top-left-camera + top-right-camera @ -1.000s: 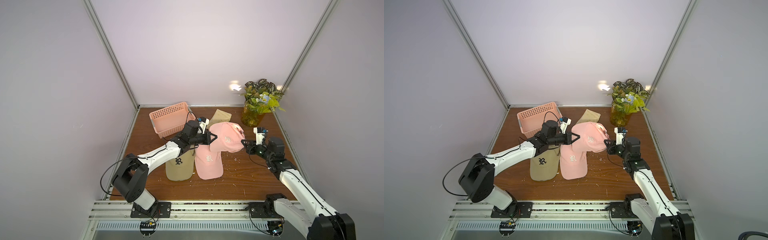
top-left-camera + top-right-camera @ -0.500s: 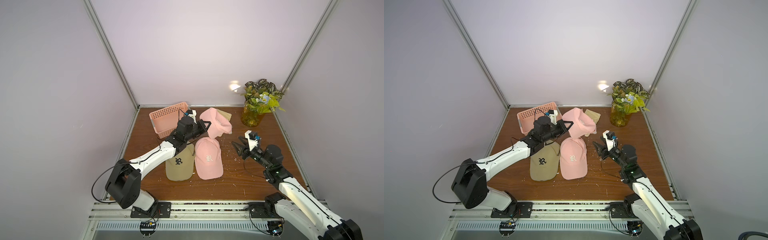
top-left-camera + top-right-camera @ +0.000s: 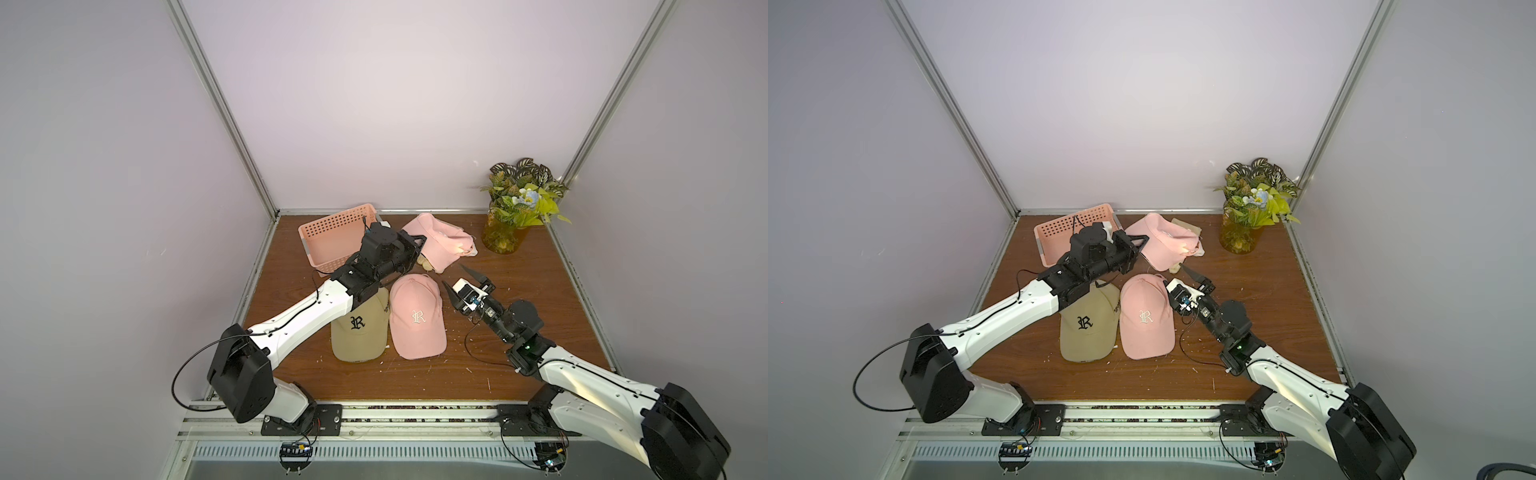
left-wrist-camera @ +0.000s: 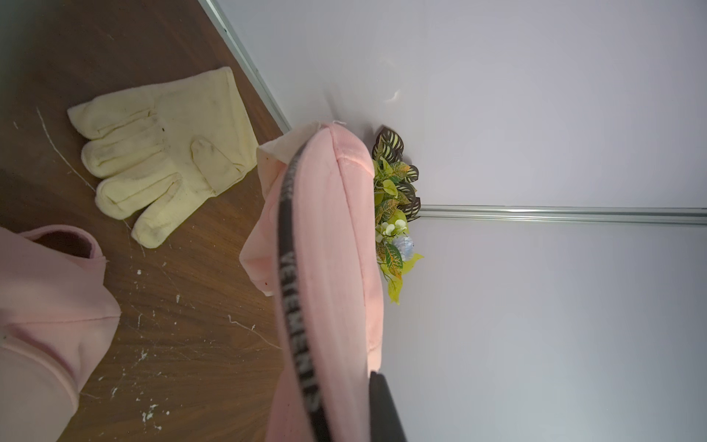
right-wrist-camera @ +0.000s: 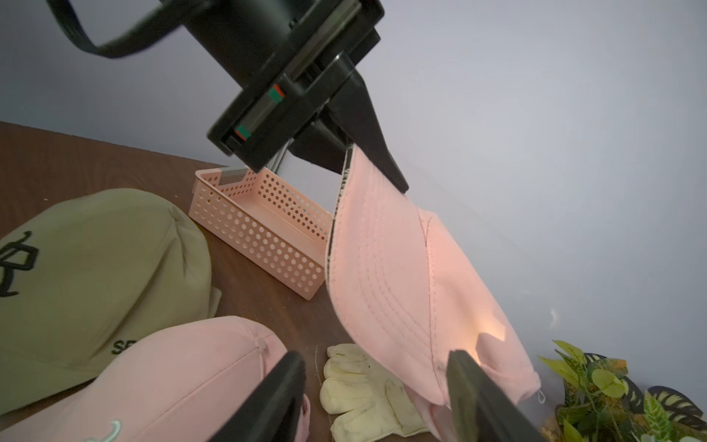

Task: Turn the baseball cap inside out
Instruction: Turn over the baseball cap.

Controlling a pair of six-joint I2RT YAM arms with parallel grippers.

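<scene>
A pink baseball cap (image 3: 438,241) (image 3: 1160,243) hangs above the back of the table, crumpled, its crown drooping toward the plant. My left gripper (image 3: 420,248) (image 3: 1140,245) is shut on the edge of its brim; in the left wrist view the brim (image 4: 329,268) runs out from the jaws and one black finger (image 4: 382,405) presses its side. My right gripper (image 3: 455,277) (image 3: 1177,277) stands open just in front of and below the cap, touching nothing. In the right wrist view its fingertips (image 5: 294,359) frame the hanging cap (image 5: 390,275).
A second pink cap (image 3: 415,320) and a tan cap (image 3: 359,328) lie side by side in the middle of the table. A pink perforated basket (image 3: 332,237) stands back left, a potted plant (image 3: 515,212) back right. A cream glove (image 4: 164,153) (image 5: 363,386) lies under the held cap.
My right gripper has opened, let go of the cap and moved up and toward the middle of the table. My left arm has carried the cap toward the back of the table.
</scene>
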